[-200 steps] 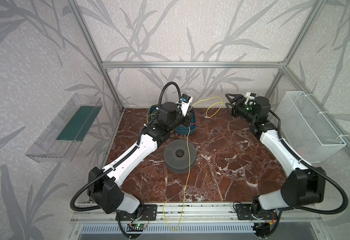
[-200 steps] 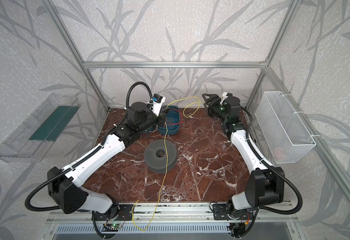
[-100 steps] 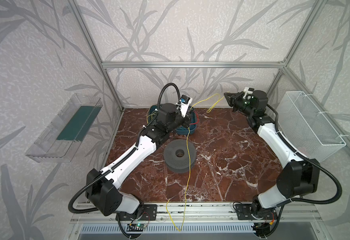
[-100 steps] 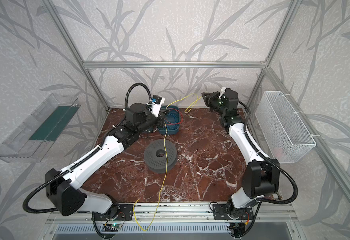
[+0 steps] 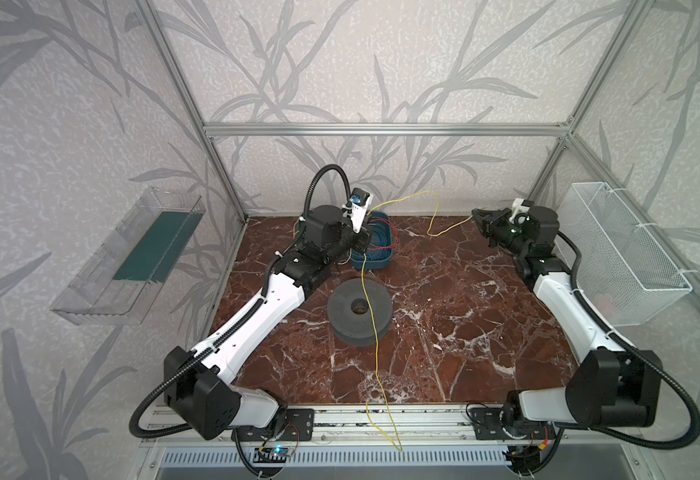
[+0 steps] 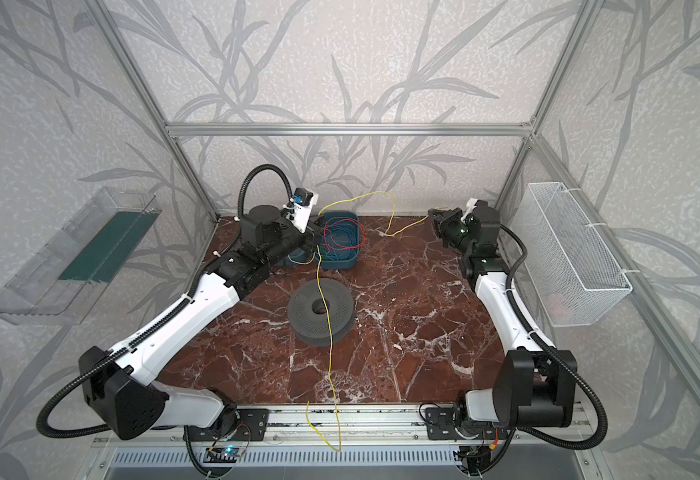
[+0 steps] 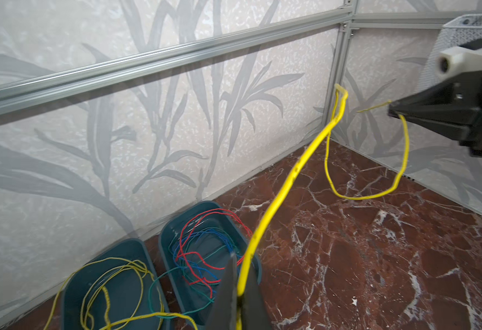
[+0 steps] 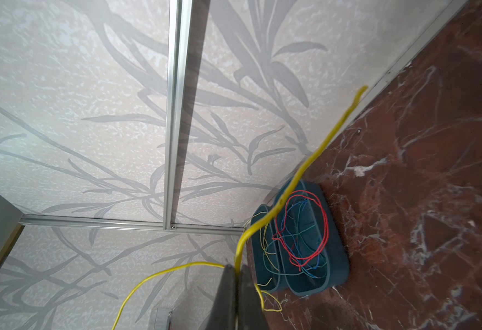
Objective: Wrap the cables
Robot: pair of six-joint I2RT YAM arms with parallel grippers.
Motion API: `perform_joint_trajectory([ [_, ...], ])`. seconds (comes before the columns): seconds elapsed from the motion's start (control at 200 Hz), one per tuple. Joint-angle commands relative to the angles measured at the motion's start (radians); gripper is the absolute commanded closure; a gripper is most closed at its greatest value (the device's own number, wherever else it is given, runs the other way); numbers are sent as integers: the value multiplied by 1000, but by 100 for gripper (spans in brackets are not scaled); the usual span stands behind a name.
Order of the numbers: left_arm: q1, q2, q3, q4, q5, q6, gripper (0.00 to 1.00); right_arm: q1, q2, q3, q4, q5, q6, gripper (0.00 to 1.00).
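Note:
One of the cables, a thin yellow wire (image 5: 375,332), runs from the front rail over the grey spool (image 5: 342,316) up to my left gripper (image 5: 365,246), which is shut on it above the blue bins. From there the yellow wire (image 6: 381,195) arcs along the back wall, dips to the floor and rises to my right gripper (image 5: 476,214), shut on it near its end. In the left wrist view the left gripper (image 7: 241,274) pinches the wire (image 7: 291,174) and the right gripper (image 7: 391,110) shows. In the right wrist view the right gripper (image 8: 236,270) clamps the wire (image 8: 305,168).
Two blue bins stand at the back: one (image 7: 205,217) holds red, blue and green wires, the other (image 7: 119,285) yellow ones. A white wire basket (image 5: 630,257) hangs on the right wall, a clear tray (image 5: 128,257) on the left. The spool (image 6: 302,316) lies mid-table.
My right gripper has shut on the yellow wire near its end and drawn back slightly to the right. The left gripper keeps its hold in much the same place.

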Motion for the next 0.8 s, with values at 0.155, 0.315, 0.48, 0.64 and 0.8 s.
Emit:
perform_joint_trajectory([
  [0.155,93,-96,20,4,-48,-8,100,-61,-102,-113,3,55,-98,100],
  [0.315,134,-126,33,8,-129,-7,100,-80,-140,-157,-51,118,-139,100],
  [0.48,288,-161,77,-18,-121,-90,100,-147,-194,-240,-98,167,-198,100],
  [0.64,368,-177,93,-63,-77,-93,100,-211,-179,-260,-100,165,-216,100],
  [0.8,410,-210,52,-64,-79,-104,100,-237,-140,-233,-105,198,-238,100],
])
